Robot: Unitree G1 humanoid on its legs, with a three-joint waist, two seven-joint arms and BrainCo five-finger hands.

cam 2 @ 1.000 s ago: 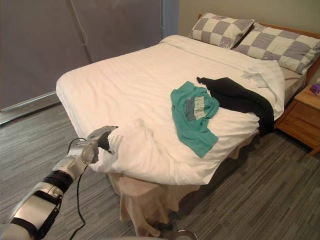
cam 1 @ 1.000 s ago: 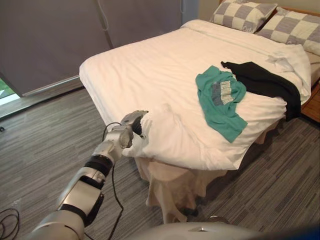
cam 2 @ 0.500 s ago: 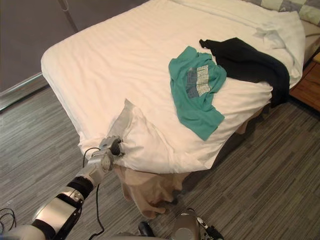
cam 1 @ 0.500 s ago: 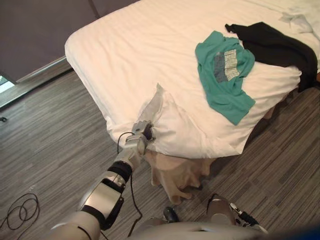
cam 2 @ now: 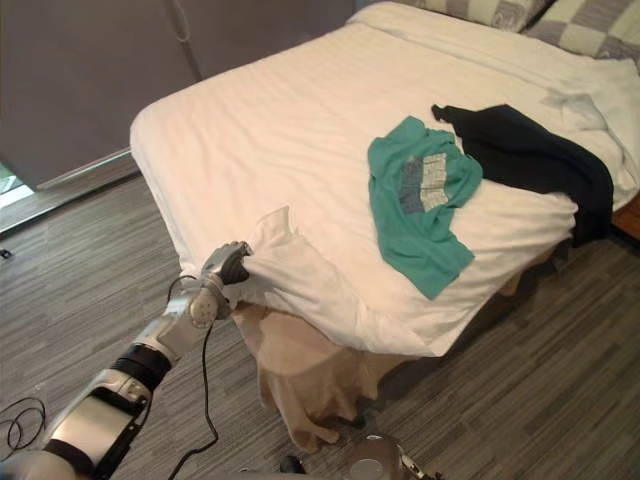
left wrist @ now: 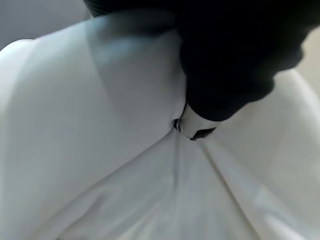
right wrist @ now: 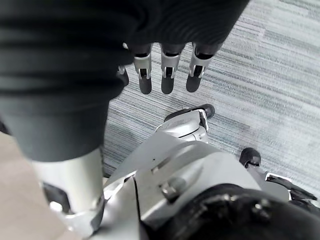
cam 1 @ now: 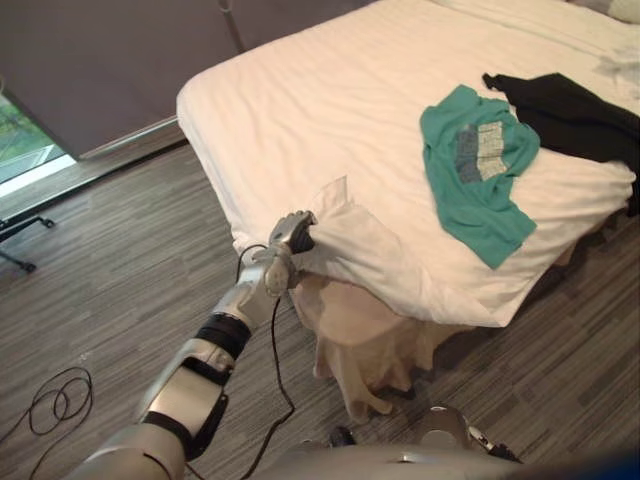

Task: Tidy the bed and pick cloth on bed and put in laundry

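A white duvet (cam 1: 340,130) covers the bed, and its near corner (cam 1: 335,225) is bunched up at the foot of the bed. My left hand (cam 1: 288,243) is shut on that corner; the left wrist view shows the white duvet (left wrist: 125,165) gathered tight against the hand. A green T-shirt (cam 1: 478,170) lies flat on the duvet toward the right edge. A black garment (cam 1: 575,115) lies just beyond it, draping over the bed's right side. My right hand (right wrist: 167,65) hangs down with straight fingers over the floor, holding nothing.
A beige bed skirt (cam 1: 365,345) hangs loose below the held corner. Grey wood-look floor (cam 1: 110,290) surrounds the bed. A dark curtain (cam 1: 110,60) and a strip of window stand at the far left. Checked pillows (cam 2: 560,15) lie at the head of the bed.
My left hand has curled shut on the duvet corner and drawn it down toward the bed's edge. The camera has shifted, so the whole scene sits differently.
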